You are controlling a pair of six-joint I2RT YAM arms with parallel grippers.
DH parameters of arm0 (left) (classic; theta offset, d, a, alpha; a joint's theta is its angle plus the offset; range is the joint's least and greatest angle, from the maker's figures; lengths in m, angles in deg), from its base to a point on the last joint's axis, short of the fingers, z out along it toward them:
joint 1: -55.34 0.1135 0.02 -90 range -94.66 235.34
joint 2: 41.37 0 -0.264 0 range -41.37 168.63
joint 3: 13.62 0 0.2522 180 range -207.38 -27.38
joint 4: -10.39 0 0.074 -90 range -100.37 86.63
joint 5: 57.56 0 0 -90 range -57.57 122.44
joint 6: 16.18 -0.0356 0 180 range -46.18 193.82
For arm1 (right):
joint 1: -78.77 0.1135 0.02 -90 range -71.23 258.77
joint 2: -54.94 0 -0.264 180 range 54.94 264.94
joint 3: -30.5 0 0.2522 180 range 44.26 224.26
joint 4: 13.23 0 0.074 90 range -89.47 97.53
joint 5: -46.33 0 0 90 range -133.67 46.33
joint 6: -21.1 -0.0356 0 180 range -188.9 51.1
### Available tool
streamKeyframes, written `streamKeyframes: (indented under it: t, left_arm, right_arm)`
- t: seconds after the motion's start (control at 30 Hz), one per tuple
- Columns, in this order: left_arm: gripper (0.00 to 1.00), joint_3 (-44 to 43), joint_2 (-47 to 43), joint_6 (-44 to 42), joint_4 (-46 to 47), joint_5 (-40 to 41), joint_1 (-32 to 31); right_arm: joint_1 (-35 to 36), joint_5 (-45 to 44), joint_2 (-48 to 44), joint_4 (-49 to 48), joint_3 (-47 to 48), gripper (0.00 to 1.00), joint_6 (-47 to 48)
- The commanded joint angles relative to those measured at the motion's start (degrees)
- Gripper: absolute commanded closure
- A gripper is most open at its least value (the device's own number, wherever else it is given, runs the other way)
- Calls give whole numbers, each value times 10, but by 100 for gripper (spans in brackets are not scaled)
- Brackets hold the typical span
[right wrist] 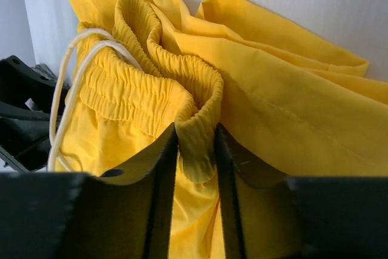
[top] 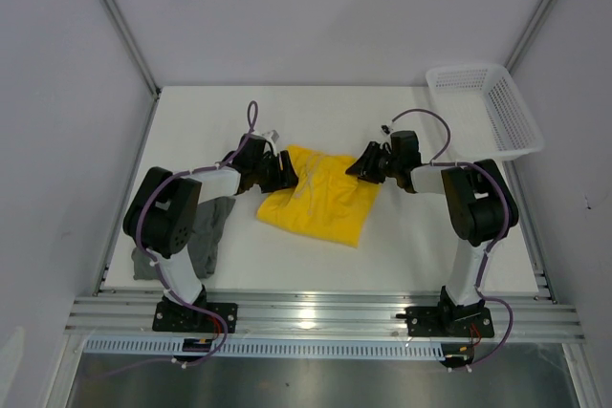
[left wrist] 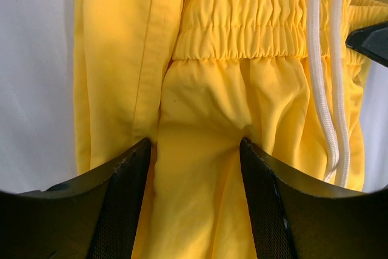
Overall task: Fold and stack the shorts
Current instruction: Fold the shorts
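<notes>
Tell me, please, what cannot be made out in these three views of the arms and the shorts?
- Grey shorts, top view: partly covered by the left arm.
- Left gripper, left wrist view: yellow shorts lie between its jaws; pinched or merely straddled, unclear.
- Right gripper, top view: fingertips too small and dark to read.
- Yellow shorts, both wrist views: hems cut off by frame edges.
</notes>
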Motion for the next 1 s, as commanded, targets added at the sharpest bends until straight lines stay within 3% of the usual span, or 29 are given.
streamKeyframes:
  t: [0.0, 0.03, 0.07, 0.17, 0.57, 0.8, 0.97]
  left_arm:
    - [35, 8, -9, -9, -30, 22, -5]
    - [35, 7, -8, -10, -31, 22, -5]
    - [35, 6, -6, -11, -32, 22, -5]
    - [35, 6, -8, -13, -35, 22, -5]
    - [36, -3, -2, -27, -49, 18, -6]
    - [36, -4, 1, -31, -52, 19, -6]
    - [36, -5, 5, -38, -58, 21, -7]
  right_arm:
    - [5, 7, 9, -7, 13, 70, 12]
    - [6, 11, 6, -16, 13, 75, 9]
    - [7, 18, 3, -19, 13, 87, 7]
    - [11, 27, -12, -32, 14, 100, 18]
    - [16, 82, -75, -31, 49, 100, 90]
    - [3, 80, -32, -19, 84, 100, 88]
    - [-6, 77, 55, 19, 142, 100, 90]
